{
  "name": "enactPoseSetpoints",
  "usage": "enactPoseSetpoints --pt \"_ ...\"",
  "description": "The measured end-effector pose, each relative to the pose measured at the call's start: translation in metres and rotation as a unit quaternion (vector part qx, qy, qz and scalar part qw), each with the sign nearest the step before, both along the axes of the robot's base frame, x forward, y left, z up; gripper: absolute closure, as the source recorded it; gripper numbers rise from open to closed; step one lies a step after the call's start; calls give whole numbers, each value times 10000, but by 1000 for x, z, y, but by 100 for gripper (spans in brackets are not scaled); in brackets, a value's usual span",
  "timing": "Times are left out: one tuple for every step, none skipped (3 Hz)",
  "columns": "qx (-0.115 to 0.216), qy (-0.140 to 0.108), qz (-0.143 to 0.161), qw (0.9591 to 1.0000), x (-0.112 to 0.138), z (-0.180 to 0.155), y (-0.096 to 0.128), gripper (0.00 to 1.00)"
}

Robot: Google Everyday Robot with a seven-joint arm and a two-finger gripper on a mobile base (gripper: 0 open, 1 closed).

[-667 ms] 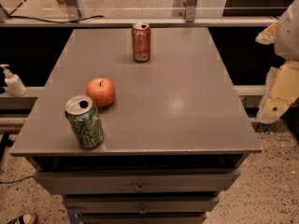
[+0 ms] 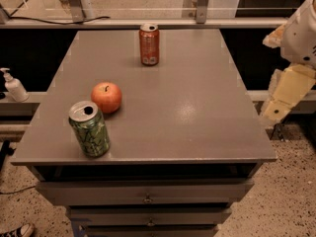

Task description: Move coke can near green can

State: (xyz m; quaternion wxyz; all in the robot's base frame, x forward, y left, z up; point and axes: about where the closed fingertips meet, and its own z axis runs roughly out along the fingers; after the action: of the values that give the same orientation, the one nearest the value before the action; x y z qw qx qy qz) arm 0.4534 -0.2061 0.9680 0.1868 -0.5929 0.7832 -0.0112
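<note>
grey desk [image 2: 197,107], flat top. red apple [image 2: 106,97] near the left edge, toward the front left corner, stem up. drawers [image 2: 148,191] under the front edge. pump bottle [image 2: 13,85] beyond the left edge. sneaker [image 2: 15,230] on speckled floor [image 2: 291,196].

coke can [image 2: 149,44] at table [image 2: 197,107] rear, apple [image 2: 106,97] behind front-left green can [image 2: 89,129], claw [image 2: 282,97] off right edge

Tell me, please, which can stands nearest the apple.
The green can, front left, beside the apple; the red can stands far back. The end effector hangs at right.
</note>
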Motion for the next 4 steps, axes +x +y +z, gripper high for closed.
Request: enactPoseSetpoints --pt "730 -39 -27 9973 33 -12 28 0" --pt "1452 -87 35 9894 63 -15 68 0" --pt "1993 -154 52 9798 87 -16 109 0" --pt "2447 -104 -27 9695 102 -18 148 0"
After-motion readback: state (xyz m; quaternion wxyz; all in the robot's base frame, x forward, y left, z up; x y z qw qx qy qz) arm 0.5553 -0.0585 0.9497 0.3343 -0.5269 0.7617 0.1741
